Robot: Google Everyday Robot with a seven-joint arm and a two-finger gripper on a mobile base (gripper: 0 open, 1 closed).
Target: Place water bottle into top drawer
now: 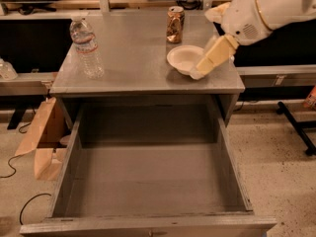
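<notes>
The water bottle (86, 47) stands upright at the left of the grey table top (136, 53); it is clear and ribbed, with a white cap and a pale label. The top drawer (148, 181) is pulled wide open below the table front, and nothing shows inside it. My gripper (198, 71), cream-coloured on a white arm, reaches in from the upper right. It hangs over the table's right side at the rim of a white bowl, far from the bottle and holding nothing that I can see.
A white bowl (181, 58) and a gold-brown can (175, 24) sit on the right half of the table. A cardboard box (42, 137) leans at the drawer's left side. Black stand legs (296, 127) lie on the floor at the right.
</notes>
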